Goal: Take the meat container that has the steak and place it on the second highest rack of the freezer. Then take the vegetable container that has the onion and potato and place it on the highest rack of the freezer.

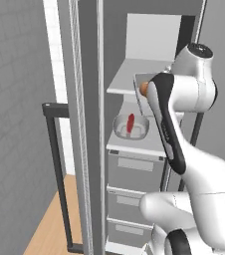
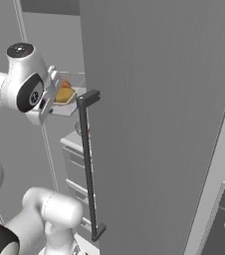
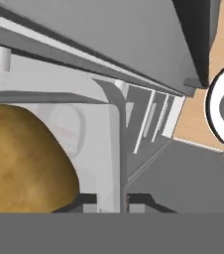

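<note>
The claw (image 3: 111, 200) is clamped on the vegetable container (image 3: 115, 149) wall, potato (image 3: 25, 158) inside, level with the freezer's top rack (image 1: 122, 79). The meat container (image 1: 130, 126) sits 1 rack below. More tilt could spill the potato.

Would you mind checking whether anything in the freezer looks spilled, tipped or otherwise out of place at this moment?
One thing stands out. The meat container sits level on its rack with the steak inside. The vegetable container is at the upper rack, tilted, with the potato inside. No spill shows.
</note>
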Controlling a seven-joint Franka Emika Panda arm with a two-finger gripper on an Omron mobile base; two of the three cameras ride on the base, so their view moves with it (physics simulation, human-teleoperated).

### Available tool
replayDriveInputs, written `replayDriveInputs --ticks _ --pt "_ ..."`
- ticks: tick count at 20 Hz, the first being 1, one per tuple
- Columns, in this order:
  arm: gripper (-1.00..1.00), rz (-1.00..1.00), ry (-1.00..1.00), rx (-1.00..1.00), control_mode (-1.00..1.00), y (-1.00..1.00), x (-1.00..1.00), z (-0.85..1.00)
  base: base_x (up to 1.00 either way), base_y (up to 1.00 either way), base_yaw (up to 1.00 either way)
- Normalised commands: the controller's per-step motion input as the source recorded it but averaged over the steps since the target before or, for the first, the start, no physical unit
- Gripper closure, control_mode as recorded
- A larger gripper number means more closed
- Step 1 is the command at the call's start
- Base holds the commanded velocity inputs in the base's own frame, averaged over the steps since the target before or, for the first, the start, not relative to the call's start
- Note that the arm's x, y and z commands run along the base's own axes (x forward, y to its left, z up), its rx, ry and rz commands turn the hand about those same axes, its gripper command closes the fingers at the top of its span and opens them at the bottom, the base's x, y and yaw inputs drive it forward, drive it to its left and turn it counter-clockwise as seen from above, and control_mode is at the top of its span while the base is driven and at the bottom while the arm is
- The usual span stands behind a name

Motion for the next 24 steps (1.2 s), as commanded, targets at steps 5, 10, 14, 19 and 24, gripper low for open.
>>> replayDriveInputs --ticks 5,10,14,19,24 --pt "1.0 -0.13 0.0 0.01 -1.0 0.05 1.0 0.0 0.0 0.0 0.0" --pt "1.0 -0.05 0.0 0.02 -1.0 -0.14 1.0 0.0 0.0 0.0 0.0" --pt "1.0 0.0 -0.02 0.0 -1.0 -0.28 1.0 0.0 0.0 0.0 0.0" --pt "1.0 0.0 -0.06 0.0 -1.0 -0.28 0.99 -0.01 0.0 0.0 0.0" --pt "-1.0 0.0 -0.14 0.0 -1.0 -0.06 0.57 -0.06 0.0 0.0 0.0"
